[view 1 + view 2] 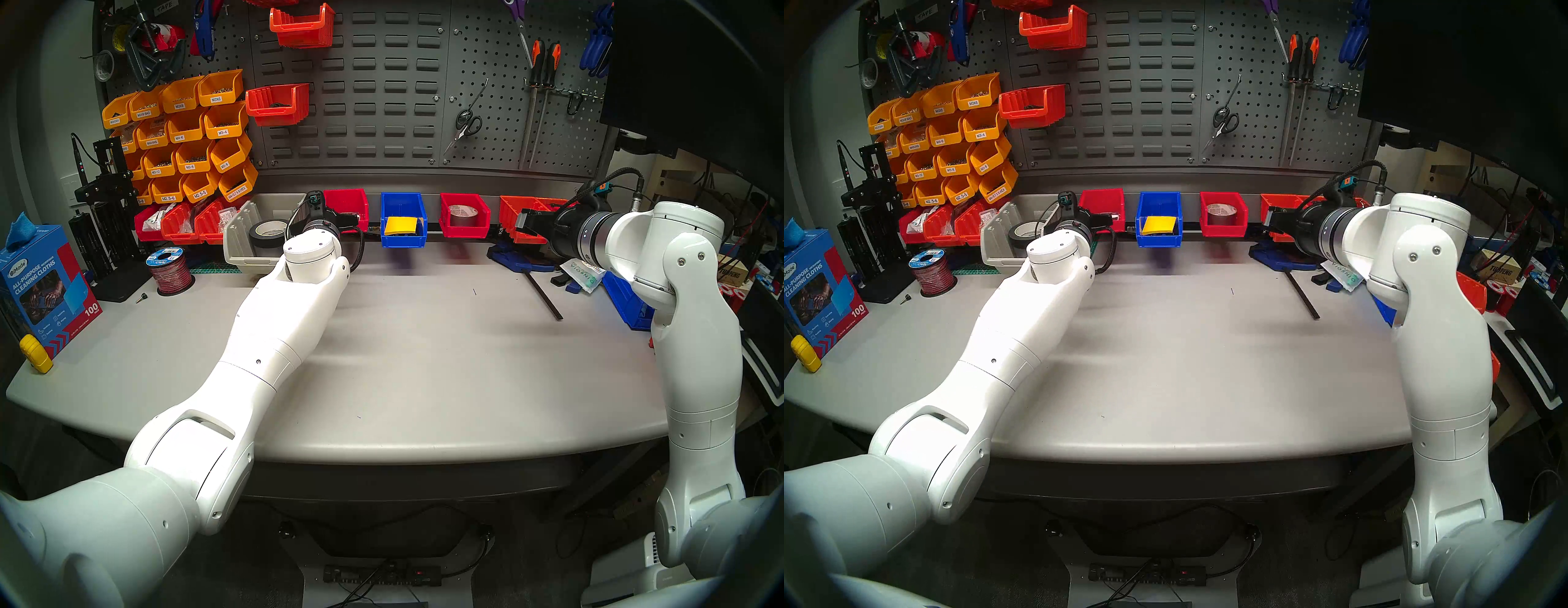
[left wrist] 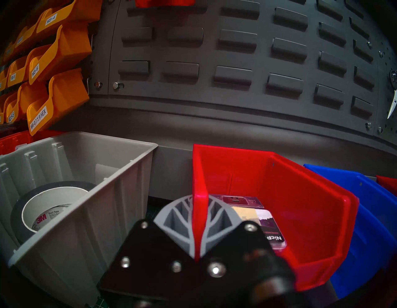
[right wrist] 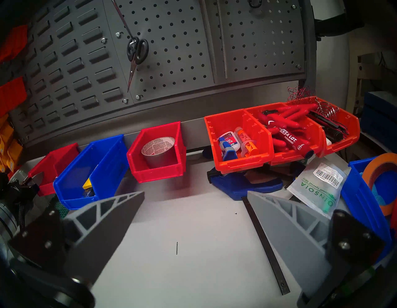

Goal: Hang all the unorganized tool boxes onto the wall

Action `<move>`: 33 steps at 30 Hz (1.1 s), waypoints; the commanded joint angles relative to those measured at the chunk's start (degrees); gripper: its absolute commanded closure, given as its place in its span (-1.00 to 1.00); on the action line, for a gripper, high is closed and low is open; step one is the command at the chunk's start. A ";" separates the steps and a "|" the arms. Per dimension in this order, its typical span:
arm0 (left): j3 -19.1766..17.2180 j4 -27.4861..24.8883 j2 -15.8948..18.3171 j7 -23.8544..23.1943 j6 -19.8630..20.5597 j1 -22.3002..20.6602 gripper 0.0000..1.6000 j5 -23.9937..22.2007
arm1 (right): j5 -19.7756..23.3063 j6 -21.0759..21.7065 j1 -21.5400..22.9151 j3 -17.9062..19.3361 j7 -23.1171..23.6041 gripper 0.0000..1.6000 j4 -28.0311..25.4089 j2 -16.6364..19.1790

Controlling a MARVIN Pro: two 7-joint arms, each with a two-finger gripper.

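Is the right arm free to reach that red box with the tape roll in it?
Probably yes. The right gripper is open, holding nothing, and only bare table lies between it and the red box.

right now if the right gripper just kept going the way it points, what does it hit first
Probably nothing close: the open right gripper points over bare table toward the gap between the red tape bin and the orange-red bins. Likely the wall's foot strip first, though depth is unclear.
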 commanded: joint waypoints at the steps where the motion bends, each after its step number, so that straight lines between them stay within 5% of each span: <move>1: 0.58 -1.36 1.37 -3.18 -1.49 -3.01 1.00 0.83 | -0.03 -0.13 0.44 0.04 -4.73 -1.00 -0.46 -0.05; 16: 0.03 -1.28 3.93 -5.54 -0.59 -2.84 1.00 1.18 | 0.55 -0.13 0.66 0.00 -5.97 -1.00 -0.53 -0.40; 33: -1.34 2.85 3.06 -7.15 0.45 -5.11 1.00 -0.39 | 0.74 -0.13 0.70 0.03 -6.16 -1.00 -0.53 -0.46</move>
